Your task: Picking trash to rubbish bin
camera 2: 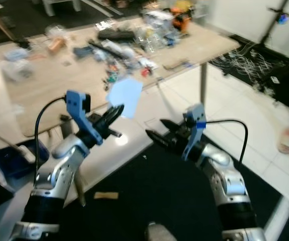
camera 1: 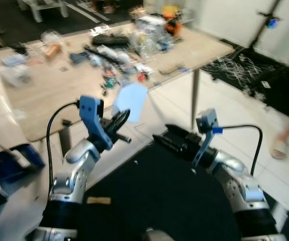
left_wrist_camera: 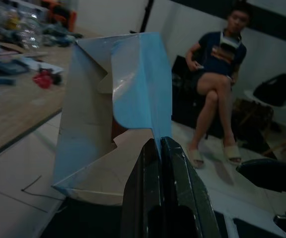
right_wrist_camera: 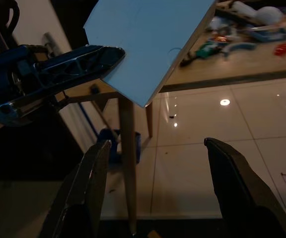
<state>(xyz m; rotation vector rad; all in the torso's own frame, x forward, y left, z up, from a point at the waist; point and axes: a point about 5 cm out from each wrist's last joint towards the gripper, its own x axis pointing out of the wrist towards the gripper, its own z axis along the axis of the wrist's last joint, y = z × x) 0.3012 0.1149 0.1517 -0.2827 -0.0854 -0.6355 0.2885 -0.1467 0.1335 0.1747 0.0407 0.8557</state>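
My left gripper [camera 1: 123, 119] is shut on the lower edge of a pale blue open carton [camera 1: 131, 102], held up in the air in front of the table. In the left wrist view the carton [left_wrist_camera: 114, 106] stands above the closed fingers [left_wrist_camera: 164, 168], its open flap showing. My right gripper [camera 1: 160, 139] hangs open to the right of it, nothing between its fingers [right_wrist_camera: 240, 178]. From the right wrist the carton [right_wrist_camera: 150, 42] appears pinched by the left gripper [right_wrist_camera: 114, 54].
A long wooden table [camera 1: 59, 90] covered with clutter [camera 1: 129, 40] stands ahead. A blue container [camera 1: 11, 159] sits on the white tile floor at left. A black mat [camera 1: 159, 196] lies below my arms. A seated person [left_wrist_camera: 217, 84] is nearby; a foot in a slipper [camera 1: 281, 145] at right.
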